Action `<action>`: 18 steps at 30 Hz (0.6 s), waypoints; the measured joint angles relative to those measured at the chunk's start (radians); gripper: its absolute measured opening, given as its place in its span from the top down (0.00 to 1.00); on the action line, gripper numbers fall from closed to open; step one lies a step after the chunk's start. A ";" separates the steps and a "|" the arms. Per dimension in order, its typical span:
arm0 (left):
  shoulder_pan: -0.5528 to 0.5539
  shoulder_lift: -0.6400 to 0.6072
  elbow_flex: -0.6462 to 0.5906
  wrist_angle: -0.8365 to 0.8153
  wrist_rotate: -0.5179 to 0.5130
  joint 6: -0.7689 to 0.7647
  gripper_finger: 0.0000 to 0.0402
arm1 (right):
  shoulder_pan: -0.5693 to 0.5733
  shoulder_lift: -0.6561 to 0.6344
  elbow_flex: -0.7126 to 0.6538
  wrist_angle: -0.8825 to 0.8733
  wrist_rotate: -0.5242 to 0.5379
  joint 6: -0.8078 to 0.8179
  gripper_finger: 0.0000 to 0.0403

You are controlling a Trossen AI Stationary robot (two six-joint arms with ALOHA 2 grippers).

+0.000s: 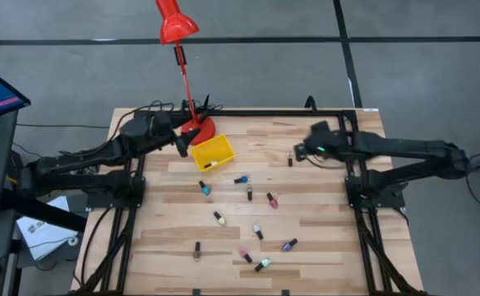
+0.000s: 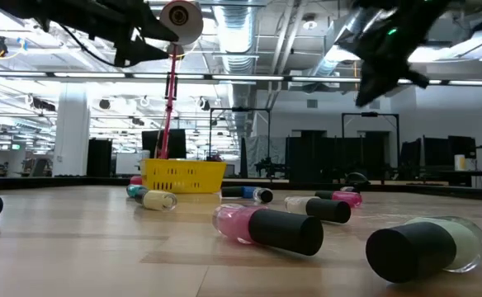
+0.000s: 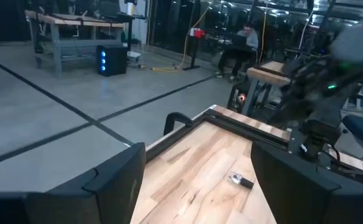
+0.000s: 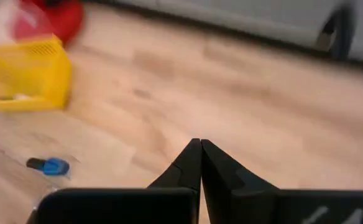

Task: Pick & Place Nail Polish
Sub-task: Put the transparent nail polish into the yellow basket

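Note:
Several tiny nail polish bottles with dark caps lie on their sides on the wooden table [image 1: 322, 230], among them a blue one [image 1: 241, 179], a pink one [image 1: 271, 200] and a dark one [image 1: 290, 160]. One pale bottle [image 1: 211, 164] lies in the yellow tray [image 1: 212, 153]. My left gripper [image 1: 182, 145] is open and empty, raised beside the tray's far left corner; it also shows in the left wrist view [image 3: 194, 186]. My right gripper [image 4: 200, 144] is shut and empty, raised over the table's far right part [image 1: 302, 152], beside the dark bottle.
A red desk lamp [image 1: 177, 29] stands with its base [image 1: 200, 127] just behind the tray. Black frame rails [image 1: 363, 205] run along the table's sides. In the low view a pink bottle [image 2: 266, 227] and a pale green one [image 2: 427, 245] lie near the front edge.

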State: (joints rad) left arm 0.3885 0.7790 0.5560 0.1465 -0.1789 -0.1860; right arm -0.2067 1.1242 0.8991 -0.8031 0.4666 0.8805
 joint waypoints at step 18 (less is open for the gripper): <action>-0.023 0.002 0.000 -0.023 0.020 -0.013 0.28 | -0.095 0.522 0.082 0.015 -0.354 -0.013 0.40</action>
State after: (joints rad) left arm 0.3653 0.7807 0.5560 0.1238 -0.1589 -0.1990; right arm -0.3017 1.6462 0.9810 -0.7882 0.1125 0.8678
